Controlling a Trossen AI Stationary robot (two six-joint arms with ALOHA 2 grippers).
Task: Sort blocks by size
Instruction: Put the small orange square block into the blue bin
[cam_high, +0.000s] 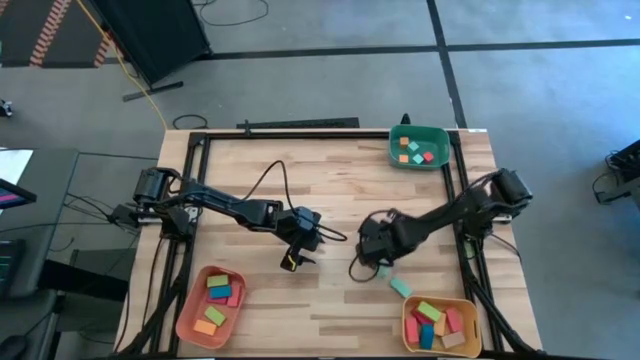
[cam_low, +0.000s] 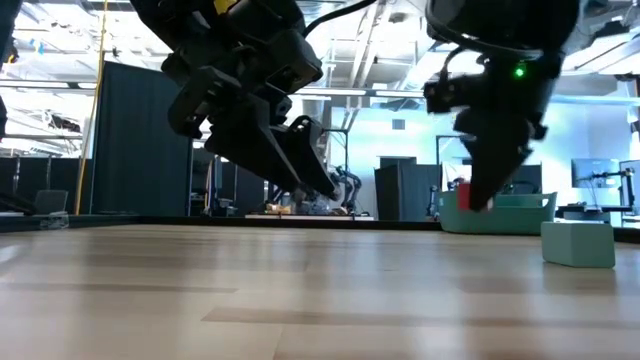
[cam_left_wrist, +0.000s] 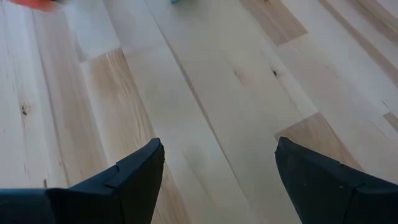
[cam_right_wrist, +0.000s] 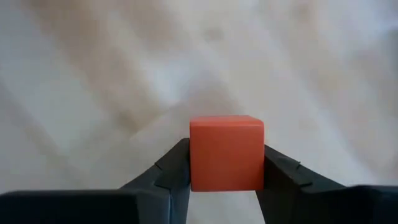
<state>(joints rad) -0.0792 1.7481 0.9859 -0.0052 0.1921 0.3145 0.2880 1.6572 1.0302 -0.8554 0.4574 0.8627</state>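
Observation:
A small red-orange cube block (cam_right_wrist: 226, 152) sits between the fingers of my right gripper (cam_right_wrist: 227, 165), which hangs right of the table's middle (cam_high: 372, 250). In the low view the cube (cam_low: 462, 196) shows red at the gripper's tip. A teal block (cam_high: 400, 287) lies flat on the wood just near-right of that gripper. My left gripper (cam_high: 295, 262) hovers open over bare wood at the table's middle, nothing between its fingers (cam_left_wrist: 140, 171). My right gripper pinches the cube's two opposite side faces (cam_right_wrist: 194, 155) between its two fingers (cam_right_wrist: 280, 171). The fingers slant steeply down from above. The cube sits square in the hold, its top face showing, and the low view shows it lifted clear of the table.
A green tray (cam_high: 441, 150) with small blocks stands at the far right. A salmon tray (cam_high: 187, 318) holds several blocks at the near left, and a yellow tray (cam_high: 410, 338) holds several at the near right. Bare wood lies between them.

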